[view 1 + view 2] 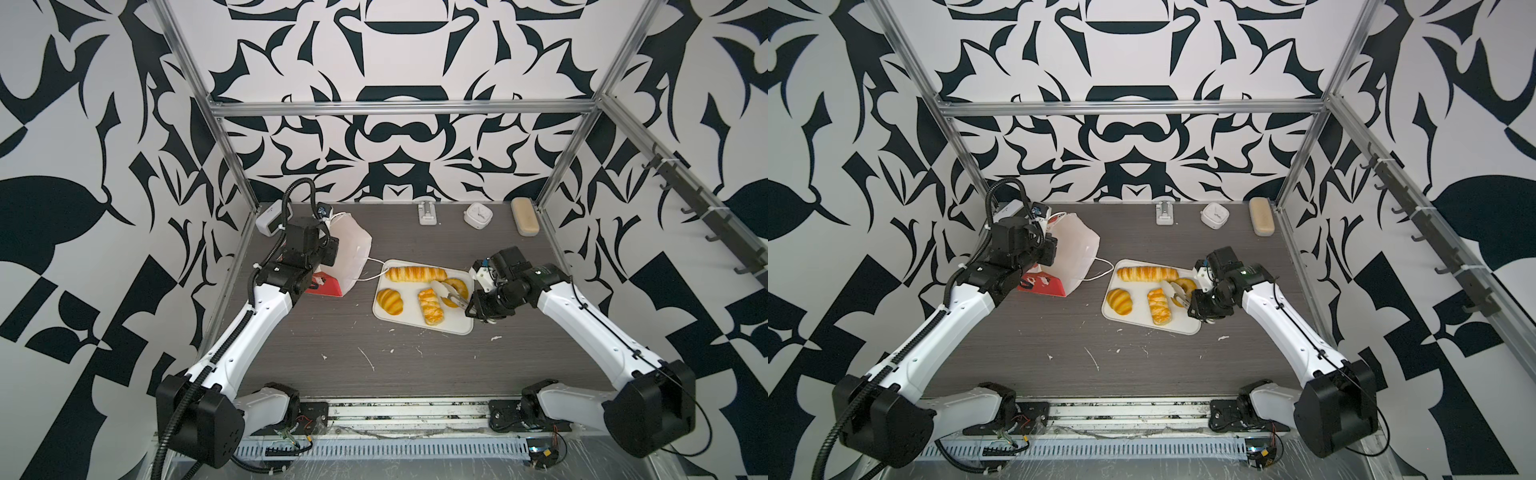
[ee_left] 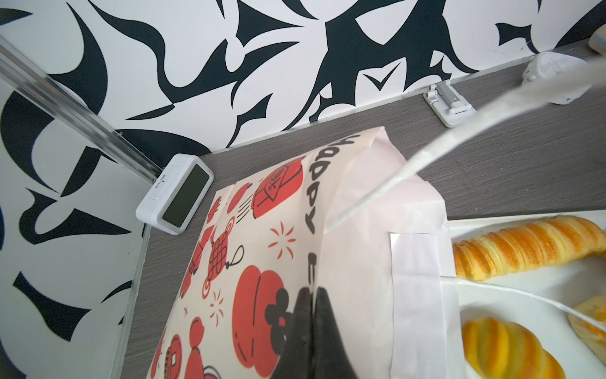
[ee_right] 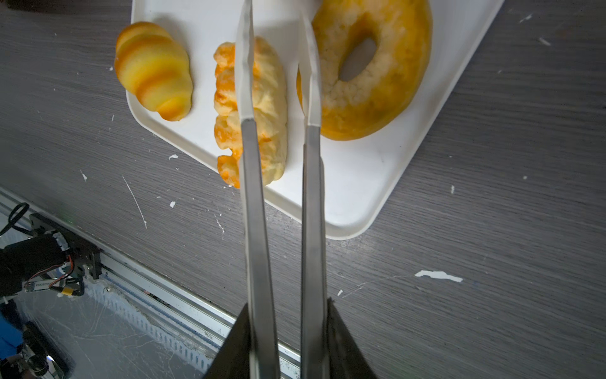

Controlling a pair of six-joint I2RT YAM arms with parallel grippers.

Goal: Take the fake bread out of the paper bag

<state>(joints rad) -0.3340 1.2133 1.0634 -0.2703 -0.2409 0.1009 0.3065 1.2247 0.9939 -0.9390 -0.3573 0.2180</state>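
Fake bread (image 1: pixel 1147 273): four pcs in view, all lying on white tray (image 1: pixel 451 326), right of centre on the bench in both top views.
Loaf (image 1: pixel 415 274): long, striped, lay along tray's far edge.
Croissant (image 1: pixel 390 301): sat on tray's left side, apart from the others.
Twisted pastry (image 1: pixel 430 306): lay mid-tray, btwn croissant & ring bagel (image 1: pixel 456 284).
Paper bag (image 1: pixel 353 253): tipped over on bench (image 1: pixel 374 357) just left of tray, white-lined mouth turned twd tray, red base twd left arm.
Bag print: red figures & black lettering on pale outside, per left wrist view.
Cord handle (image 2: pixel 475 128): white, ran blurred across left wrist view.
Left jaws: closed, pinching bag's wall at the mouth.
Right jaws: clamped on metal tongs (image 3: pixel 254 197), holding them out over tray.
Tongs: arms stood apart, white tips over the gap btwn twisted pastry & bagel; contact w/ either could not be told.
Far wall: small white stand (image 1: pixel 427 212), white clock (image 1: pixel 478 215) & beige case (image 1: pixel 525 217) lined up, well apart from tray.
Far-left corner: white digital clock (image 2: pixel 177 193) sat just beside bag.
Bench surface: grey wood-grain, flecked w/ white scuffs.
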